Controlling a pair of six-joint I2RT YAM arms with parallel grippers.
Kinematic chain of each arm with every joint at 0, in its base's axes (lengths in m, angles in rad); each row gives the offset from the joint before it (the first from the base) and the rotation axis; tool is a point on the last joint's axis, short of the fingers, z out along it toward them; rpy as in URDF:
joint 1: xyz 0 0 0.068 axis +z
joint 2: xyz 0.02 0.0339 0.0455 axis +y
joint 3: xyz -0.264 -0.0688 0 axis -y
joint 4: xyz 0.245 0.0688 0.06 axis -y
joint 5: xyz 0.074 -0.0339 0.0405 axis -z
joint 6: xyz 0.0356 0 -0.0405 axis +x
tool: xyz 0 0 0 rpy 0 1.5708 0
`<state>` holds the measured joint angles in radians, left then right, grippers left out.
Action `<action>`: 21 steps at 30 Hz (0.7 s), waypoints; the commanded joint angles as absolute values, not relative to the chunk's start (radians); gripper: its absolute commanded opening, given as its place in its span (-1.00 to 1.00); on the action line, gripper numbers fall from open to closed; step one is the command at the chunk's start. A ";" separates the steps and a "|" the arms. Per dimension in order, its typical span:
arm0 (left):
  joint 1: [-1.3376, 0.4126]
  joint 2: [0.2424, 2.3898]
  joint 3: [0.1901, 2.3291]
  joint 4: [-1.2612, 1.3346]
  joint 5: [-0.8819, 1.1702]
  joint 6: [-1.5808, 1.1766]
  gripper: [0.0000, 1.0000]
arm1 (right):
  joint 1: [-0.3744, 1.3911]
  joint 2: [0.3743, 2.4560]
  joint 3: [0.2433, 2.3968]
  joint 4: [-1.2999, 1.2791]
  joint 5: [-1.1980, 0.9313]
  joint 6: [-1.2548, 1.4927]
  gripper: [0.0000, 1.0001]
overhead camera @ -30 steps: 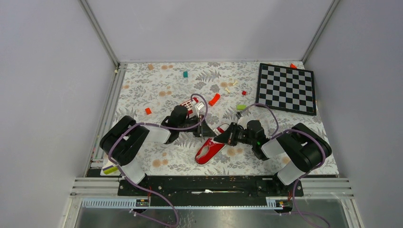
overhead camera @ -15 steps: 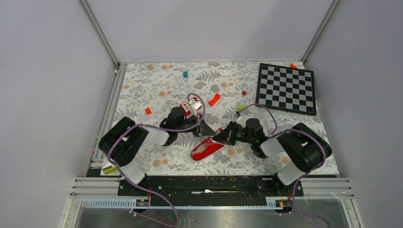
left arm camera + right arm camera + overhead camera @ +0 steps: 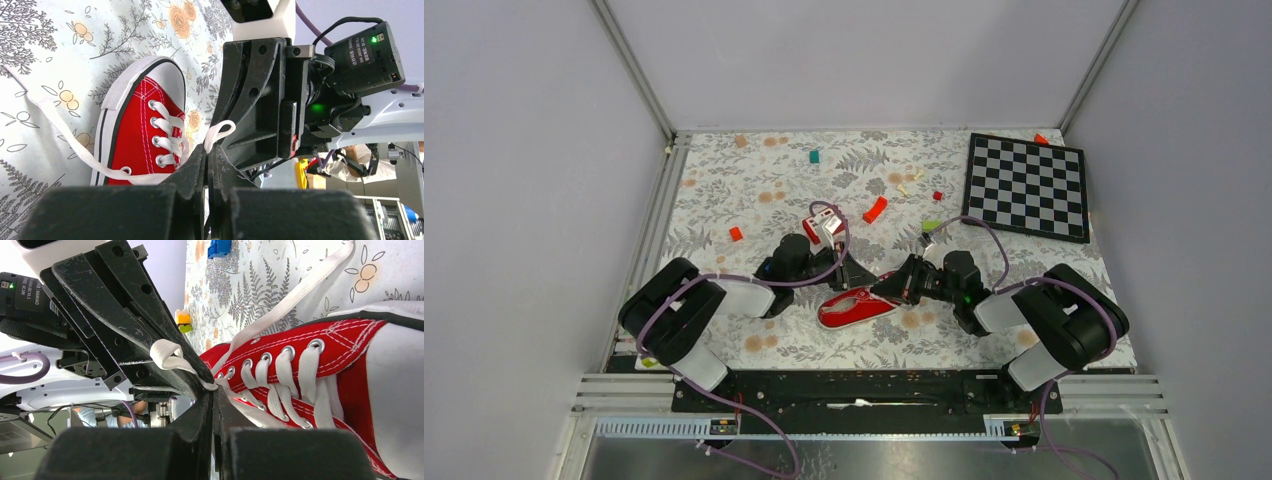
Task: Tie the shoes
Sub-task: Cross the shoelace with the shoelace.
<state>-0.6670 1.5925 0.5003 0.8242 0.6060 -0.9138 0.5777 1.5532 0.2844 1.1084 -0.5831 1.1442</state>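
Note:
The shoe point(image 3: 854, 308), a red sneaker with white laces and sole, stands upright on the floral table between both arms. In the left wrist view its toe cap and eyelets point(image 3: 142, 130) face me. My left gripper point(image 3: 207, 149) is shut on a folded loop of white lace point(image 3: 220, 131), right at the shoe's tongue. My right gripper point(image 3: 214, 390) is shut on another piece of lace point(image 3: 209, 385) beside the eyelets of the shoe point(image 3: 320, 355). Seen from above, the left gripper point(image 3: 864, 282) and the right gripper point(image 3: 887, 291) meet tip to tip over the shoe's opening. A free lace end point(image 3: 55, 122) trails across the table.
A chessboard point(image 3: 1027, 185) lies at the back right. A red block with white squares point(image 3: 822, 226) sits just behind the left arm, and a curved red-orange piece point(image 3: 875, 209) beyond it. Small blocks, green point(image 3: 814, 156), red point(image 3: 736, 233) and yellow-green point(image 3: 932, 226), are scattered around.
The shoe has swung from slanting with its heel toward the near edge to lying almost crosswise, toe to the right. The left gripper has risen slightly; both grippers stay shut on the lace.

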 commanded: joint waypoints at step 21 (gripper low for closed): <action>-0.735 1.726 0.446 0.764 0.545 -1.032 -1.00 | 0.603 1.566 0.344 1.491 -0.648 1.117 -1.00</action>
